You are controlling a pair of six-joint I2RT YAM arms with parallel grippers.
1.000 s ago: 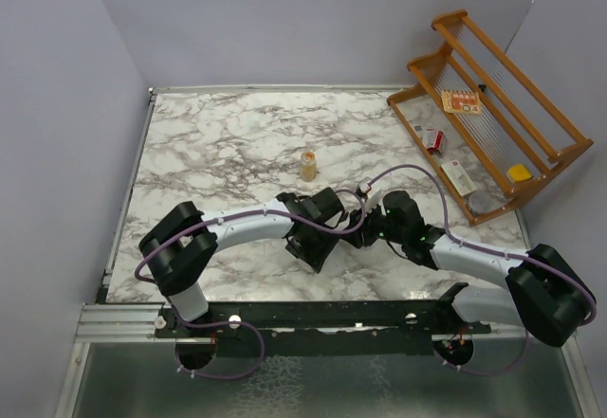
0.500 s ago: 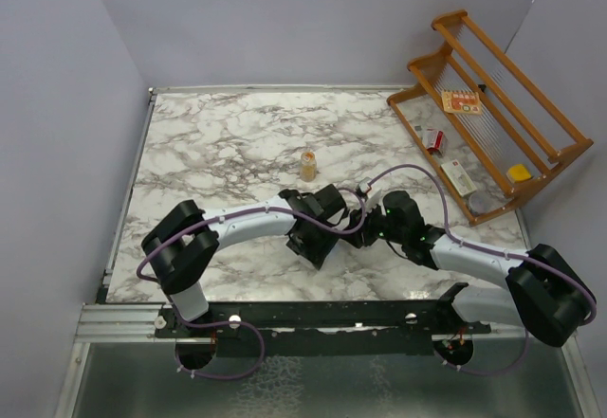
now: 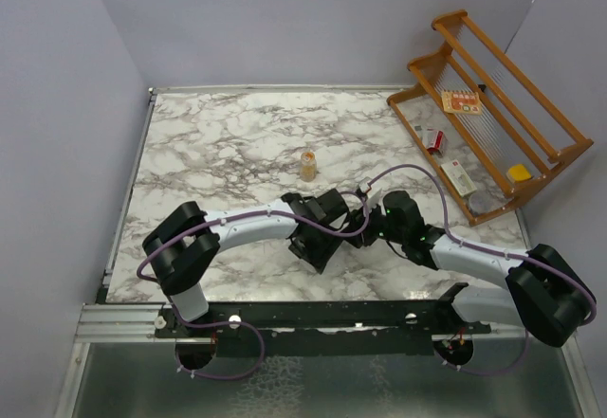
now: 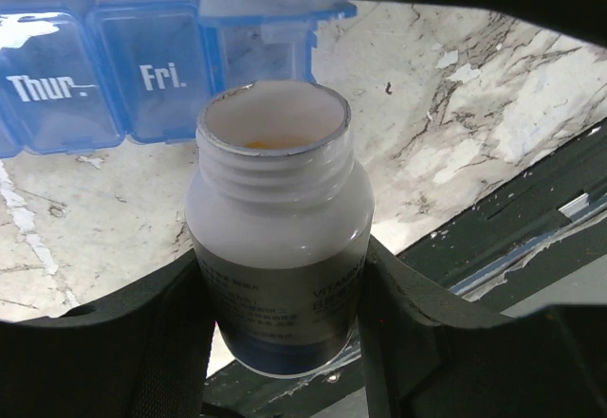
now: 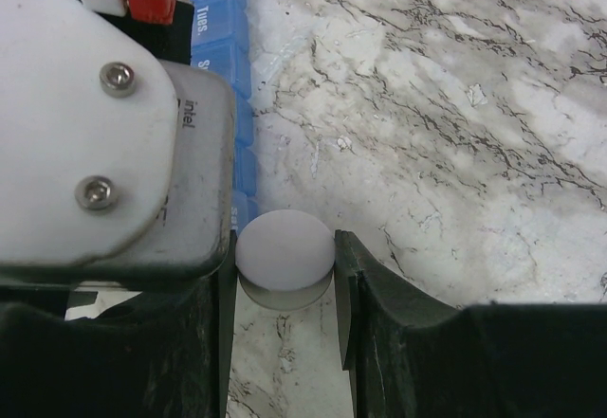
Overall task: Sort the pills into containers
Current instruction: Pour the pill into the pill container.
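The left fingers (image 4: 161, 342) are clamped on the body of an uncapped white bottle (image 4: 275, 247). An orange pill (image 4: 258, 143) shows just inside its mouth. The right fingers (image 5: 379, 314) are clamped on a white cap (image 5: 285, 245), low over the table (image 5: 455, 105).

The containers (image 4: 104, 77) lie on the table just beyond the bottle mouth. Thur. and Fri. are closed, and the next compartment (image 4: 256, 53) has its lid raised.

Probable faults from this position:
- Overfill: a fast tip could release several pills at once.
- Spill: the bottle mouth looks about as wide as the compartment, so slight misalignment could drop pills onto the table.
- Displacement: nothing holds the strip, so rim contact could shift it or close the lid.
- Collision: the two wrists work close together.
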